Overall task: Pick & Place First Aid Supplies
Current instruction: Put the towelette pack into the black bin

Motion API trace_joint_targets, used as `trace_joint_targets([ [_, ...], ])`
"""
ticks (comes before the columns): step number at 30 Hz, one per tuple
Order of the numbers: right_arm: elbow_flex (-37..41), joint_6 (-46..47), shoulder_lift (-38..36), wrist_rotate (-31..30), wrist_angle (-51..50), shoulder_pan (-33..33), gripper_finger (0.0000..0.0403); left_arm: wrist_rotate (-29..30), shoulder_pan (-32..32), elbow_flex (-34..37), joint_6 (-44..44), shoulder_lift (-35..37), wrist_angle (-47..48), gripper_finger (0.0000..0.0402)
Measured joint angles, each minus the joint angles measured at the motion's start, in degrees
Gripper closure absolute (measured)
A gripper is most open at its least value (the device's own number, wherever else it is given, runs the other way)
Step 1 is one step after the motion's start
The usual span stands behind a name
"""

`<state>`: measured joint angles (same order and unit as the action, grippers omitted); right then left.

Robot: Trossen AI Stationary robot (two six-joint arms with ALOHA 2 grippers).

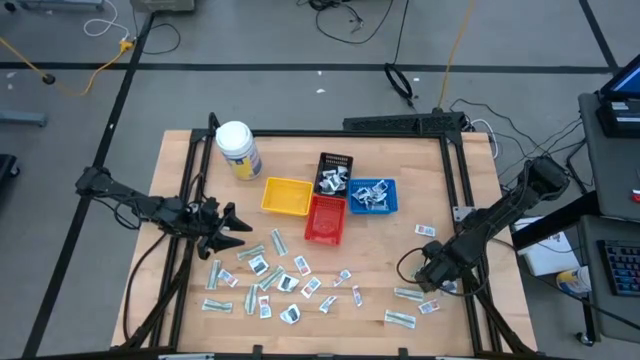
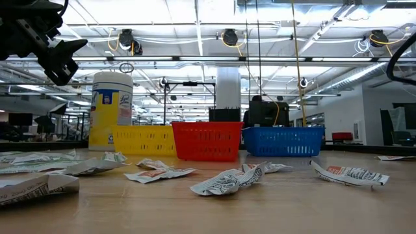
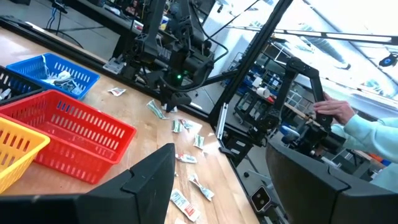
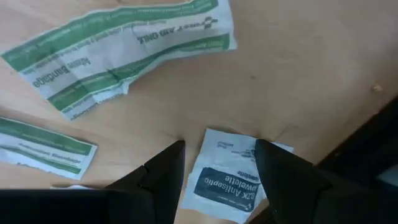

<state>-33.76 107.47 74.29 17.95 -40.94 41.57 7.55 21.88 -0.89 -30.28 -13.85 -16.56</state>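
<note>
Cables litter the floor around the counter (image 1: 420, 180). High view: packets (image 1: 270, 280) spread at 6 o'clock; left hand (image 1: 228, 228) waits at 9, wide. Right wrist view: right hand (image 4: 219, 163) spread low astride 1 wipe (image 4: 222, 177) near the edge; closing crooked could push it off.

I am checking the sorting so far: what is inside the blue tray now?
The blue tray holds a small heap of white packets, seen from above. Its floor under the heap is covered, so I cannot count them or say whether more lie underneath.
</note>
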Motion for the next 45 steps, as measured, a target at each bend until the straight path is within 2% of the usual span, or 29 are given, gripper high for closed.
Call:
trace_joint_targets([
  [4, 1.2, 1.3, 0.0, 1.2, 1.4, 0.0, 0.0239, 0.0, 0.0, 0.0, 0.0, 0.0, 0.0, 0.0144],
  [11, 1.3, 1.3, 0.1, 2.3, 2.7, 0.0, 0.0372, 0.0, 0.0, 0.0, 0.0, 0.0, 0.0, 0.0144],
  [13, 1.3, 1.0, 0.1, 2.3, 2.7, 0.0, 0.0393, 0.0, 0.0, 0.0, 0.0, 0.0, 0.0, 0.0144],
  [18, -0.3, -1.8, 0.3, 1.6, -1.5, -0.8, 0.0398, 0.0, 0.0, 0.0, 0.0, 0.0, 0.0, 0.0144],
  [25, -9.4, -13.8, 0.3, 0.1, -12.2, -5.4, 0.0401, 0.0, 0.0, 0.0, 0.0, 0.0, 0.0, 0.0144],
  [34, -21.0, -30.7, 1.4, -0.2, -23.0, -13.8, 0.0402, 0.0, 0.0, 0.0, 0.0, 0.0, 0.0, 0.0144],
  [40, -25.6, -39.3, 2.3, -0.2, -29.1, -19.2, 0.0402, 0.0, 0.0, 0.0, 0.0, 0.0, 0.0, 0.0144],
  [45, -29.1, -47.4, 5.7, -1.7, -32.0, -27.1, 0.0402, 0.0, 0.0, 0.0, 0.0, 0.0, 0.0, 0.0144],
])
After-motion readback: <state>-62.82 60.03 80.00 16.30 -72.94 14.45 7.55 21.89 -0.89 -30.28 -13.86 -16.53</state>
